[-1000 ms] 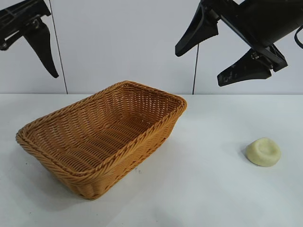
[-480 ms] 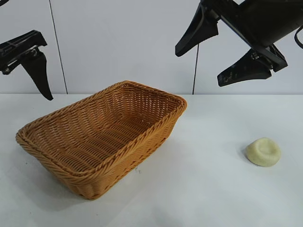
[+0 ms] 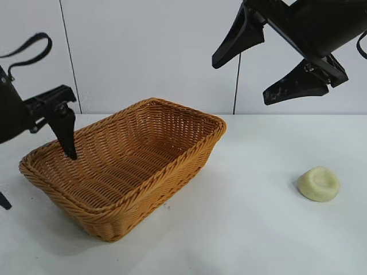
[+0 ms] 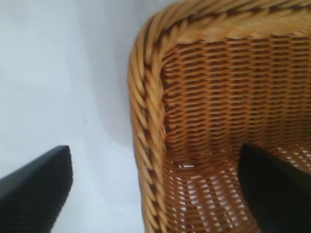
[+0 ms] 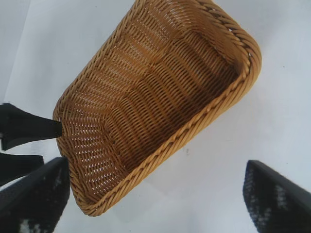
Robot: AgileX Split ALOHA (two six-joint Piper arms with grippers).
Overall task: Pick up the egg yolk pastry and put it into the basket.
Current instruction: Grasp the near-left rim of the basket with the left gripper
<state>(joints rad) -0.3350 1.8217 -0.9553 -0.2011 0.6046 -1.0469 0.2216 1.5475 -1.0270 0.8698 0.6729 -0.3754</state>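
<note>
The egg yolk pastry (image 3: 319, 184) lies unmarked on the bench (image 3: 246, 229), right of the basket (image 3: 123, 172). The left hand (image 3: 35, 177) straddles the basket's left rim, open, its lower finger cut off. The right hand (image 3: 252, 77) hangs open above.

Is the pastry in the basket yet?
Out. The egg yolk pastry sits on the table, right of the basket, whose visible interior is empty.

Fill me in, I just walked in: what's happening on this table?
Nothing is being carried. The egg yolk pastry sits on the table, well apart from the basket. The left gripper, open, straddles the basket's corner rim, one finger inside and one outside. The right gripper hangs open above, between basket and pastry, holding nothing.
</note>
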